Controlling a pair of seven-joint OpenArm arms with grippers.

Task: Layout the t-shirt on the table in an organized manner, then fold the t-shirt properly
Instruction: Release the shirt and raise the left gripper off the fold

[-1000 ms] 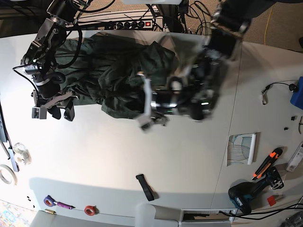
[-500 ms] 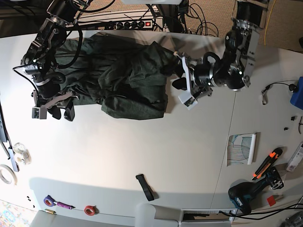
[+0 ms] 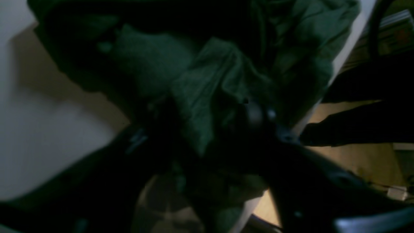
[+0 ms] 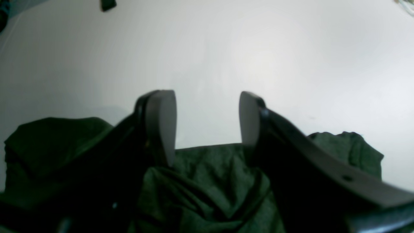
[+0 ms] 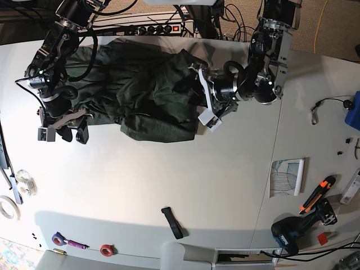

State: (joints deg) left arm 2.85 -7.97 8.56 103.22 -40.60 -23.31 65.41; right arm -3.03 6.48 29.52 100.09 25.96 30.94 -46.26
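T-shirt (image 5: 146, 90): dark green, crumpled heap on desk (image 5: 169, 169); right hand (image 4: 207, 123) open, empty, over shirt edge; left hand (image 5: 202, 100) partly open at opposite edge, cloth between fingers

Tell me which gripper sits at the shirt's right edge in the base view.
The left gripper, open at the right edge of the green t-shirt; the right gripper is opposite, open over the left edge.
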